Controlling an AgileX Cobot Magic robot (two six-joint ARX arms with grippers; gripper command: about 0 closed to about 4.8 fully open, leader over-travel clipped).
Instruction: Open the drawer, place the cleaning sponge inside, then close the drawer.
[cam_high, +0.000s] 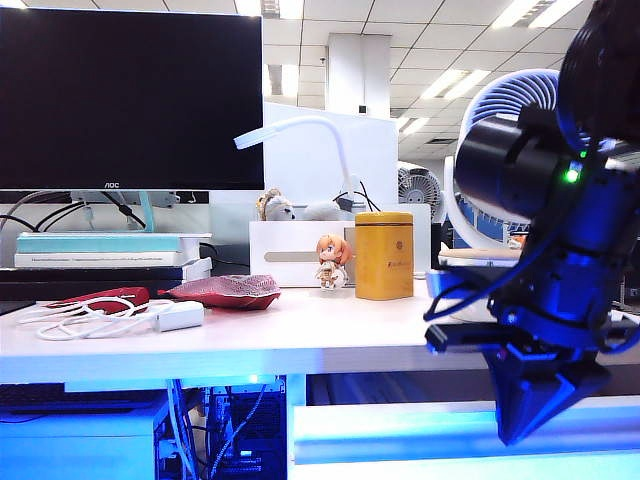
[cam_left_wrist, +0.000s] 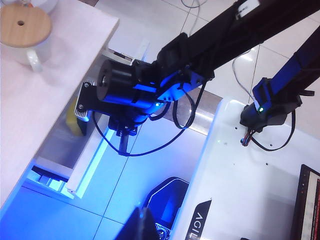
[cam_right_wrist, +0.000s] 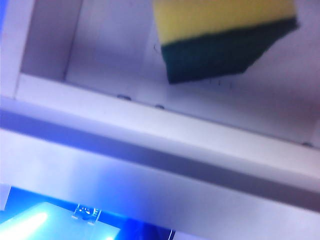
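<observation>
Lying inside the open drawer, the cleaning sponge is sitting free.
Right gripper fingers are pressing together just outside the drawer front; left gripper fingers likewise, but well clear of the drawer.

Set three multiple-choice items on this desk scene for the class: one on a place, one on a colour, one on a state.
1. Where is the cleaning sponge?
A. On the desktop
B. Inside the drawer
C. Between the fingers of the right end effector

2. What colour is the canister beside the figurine?
A. Yellow
B. Green
C. Black

3. What state is the drawer in?
A. Pushed shut
B. Pulled open
C. Taken off the desk

Answers:
1. B: the cleaning sponge lies on the floor of the drawer, and the right end effector hangs shut by the drawer front.
2. A: the canister next to the figurine is yellow.
3. B: the inside shows from above. The left end effector, also shut, hangs clear of the desk.
</observation>
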